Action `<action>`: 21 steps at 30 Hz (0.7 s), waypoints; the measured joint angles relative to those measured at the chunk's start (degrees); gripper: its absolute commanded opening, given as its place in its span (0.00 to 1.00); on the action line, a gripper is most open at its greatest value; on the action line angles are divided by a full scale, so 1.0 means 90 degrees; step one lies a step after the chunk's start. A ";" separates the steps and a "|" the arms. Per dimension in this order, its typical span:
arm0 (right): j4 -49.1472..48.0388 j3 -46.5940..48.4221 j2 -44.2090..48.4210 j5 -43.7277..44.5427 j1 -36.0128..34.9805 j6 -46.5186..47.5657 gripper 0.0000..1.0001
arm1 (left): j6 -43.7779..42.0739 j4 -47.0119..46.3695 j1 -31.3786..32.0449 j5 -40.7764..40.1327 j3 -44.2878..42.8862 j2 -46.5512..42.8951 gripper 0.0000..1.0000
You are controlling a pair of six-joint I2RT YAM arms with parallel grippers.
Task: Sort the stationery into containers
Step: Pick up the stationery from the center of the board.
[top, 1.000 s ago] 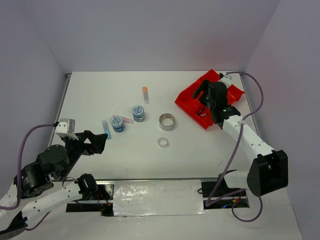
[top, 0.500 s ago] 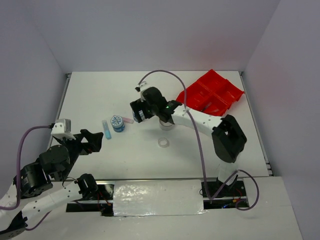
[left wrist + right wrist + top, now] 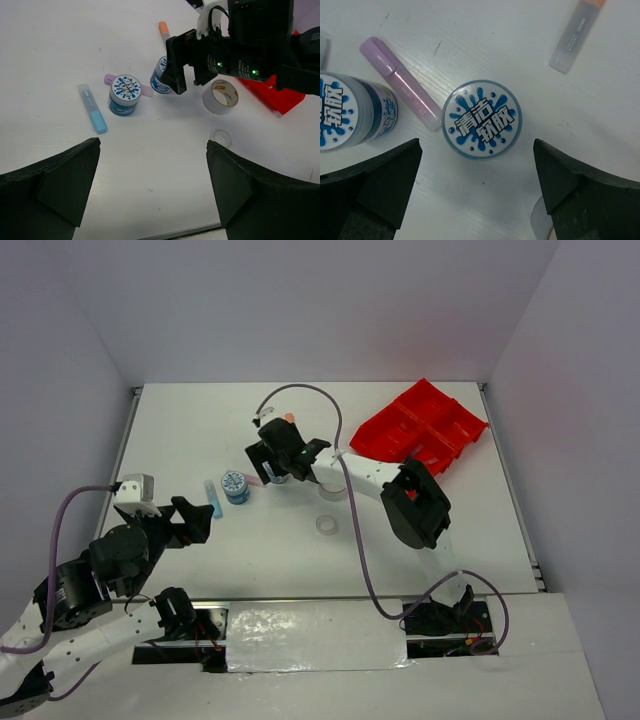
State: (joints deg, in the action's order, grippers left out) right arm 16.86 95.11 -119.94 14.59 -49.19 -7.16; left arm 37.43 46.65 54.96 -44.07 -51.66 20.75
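Two round tubs with blue-white lids stand left of centre. One tub [image 3: 481,118] is right below my open, empty right gripper [image 3: 477,150], which hovers over it [image 3: 278,462]. The other tub [image 3: 235,485] stands to its left, also in the left wrist view [image 3: 125,94]. A pink tube [image 3: 402,90] lies between them. A blue tube [image 3: 212,498], an orange-capped tube [image 3: 290,418], the silvery tape roll [image 3: 221,97] and the clear tape ring [image 3: 326,525] lie around. The red tray [image 3: 420,430] sits at the far right. My left gripper [image 3: 195,520] is open and empty, near the front left.
The right arm stretches across the table from the tray side to the tubs and covers part of the tape roll in the top view. Grey walls enclose the white table [image 3: 200,430] on three sides.
My right gripper has swung from over the red tray leftward across the table and now hovers over the right-hand tub. The left gripper has barely moved.
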 measured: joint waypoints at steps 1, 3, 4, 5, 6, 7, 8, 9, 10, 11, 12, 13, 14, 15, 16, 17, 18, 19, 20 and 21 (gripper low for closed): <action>0.0005 0.0097 -0.0083 -0.0010 0.0024 0.0000 1.00 | -0.0002 -0.0015 0.0000 0.0007 0.0000 0.0000 0.99; 0.0046 0.0284 -0.0257 -0.0090 0.0097 0.0000 0.99 | -0.0015 -0.0046 0.0000 0.0036 0.0000 0.0000 0.99; 0.0049 0.0379 -0.0347 -0.0182 0.0148 0.0000 0.98 | -0.0019 -0.0051 0.0000 0.0051 0.0000 0.0000 0.99; 0.0053 0.0442 -0.0420 -0.0255 0.0204 -0.0002 0.98 | -0.0022 -0.0049 0.0000 0.0056 0.0000 0.0000 0.99; 0.0068 0.0493 -0.0478 -0.0328 0.0260 -0.0007 0.98 | -0.0024 -0.0051 0.0000 0.0061 0.0000 0.0000 0.99; 0.0102 0.0549 -0.0534 -0.0391 0.0308 -0.0012 0.97 | -0.0036 -0.0053 -0.0002 0.0070 0.0000 0.0000 0.99; 0.0158 0.0631 -0.0597 -0.0459 0.0340 -0.0024 0.95 | -0.0053 -0.0056 0.0000 0.0078 0.0000 0.0000 0.99; 0.0180 0.0724 -0.0670 -0.0525 0.0374 -0.0027 0.93 | -0.0097 -0.0056 0.0000 0.0090 0.0000 0.0000 0.99; 0.0182 0.0816 -0.0743 -0.0571 0.0403 -0.0019 0.87 | -0.0117 -0.0063 -0.0002 0.0100 0.0000 0.0000 0.99; 0.0185 0.0889 -0.0789 -0.0634 0.0425 -0.0019 0.84 | -0.0129 -0.0073 -0.0002 0.0102 0.0000 0.0000 0.99; 0.0187 0.0920 -0.0826 -0.0675 0.0432 -0.0017 0.83 | -0.0134 -0.0085 0.0000 0.0104 0.0000 0.0000 0.99; 0.0206 0.0942 -0.0845 -0.0716 0.0432 -0.0015 0.83 | -0.0136 -0.0097 -0.0002 0.0104 0.0000 0.0000 0.99; 0.0219 0.0945 -0.0857 -0.0753 0.0427 -0.0022 0.83 | -0.0138 -0.0100 0.0000 0.0107 0.0000 0.0000 0.99; 0.0240 0.0945 -0.0865 -0.0794 0.0427 -0.0015 0.84 | -0.0138 -0.0100 0.0000 0.0107 0.0000 0.0000 0.99; 0.0265 0.0945 -0.0869 -0.0840 0.0427 -0.0007 0.86 | -0.0138 -0.0100 0.0000 0.0109 0.0000 0.0000 0.99; 0.0287 0.0945 -0.0867 -0.0879 0.0425 0.0000 0.87 | -0.0138 -0.0100 0.0000 0.0117 0.0000 0.0000 0.99; 0.0306 0.0945 -0.0867 -0.0896 0.0423 0.0005 0.87 | -0.0141 -0.0100 0.0000 0.0121 0.0000 0.0000 0.99; 0.0328 0.0945 -0.0869 -0.0913 0.0423 0.0019 0.86 | -0.0141 -0.0100 0.0000 0.0126 0.0000 0.0000 0.99; 0.0350 0.0945 -0.0869 -0.0916 0.0423 0.0029 0.82 | -0.0143 -0.0100 0.0000 0.0134 0.0000 0.0000 0.99; 0.0381 0.0945 -0.0869 -0.0925 0.0423 0.0049 0.64 | -0.0143 -0.0102 0.0000 0.0138 0.0000 0.0000 0.99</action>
State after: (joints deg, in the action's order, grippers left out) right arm 20.29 103.61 -127.76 6.26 -45.39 -6.72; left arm 36.14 45.74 54.96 -42.83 -51.66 20.75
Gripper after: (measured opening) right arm 0.835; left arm 0.993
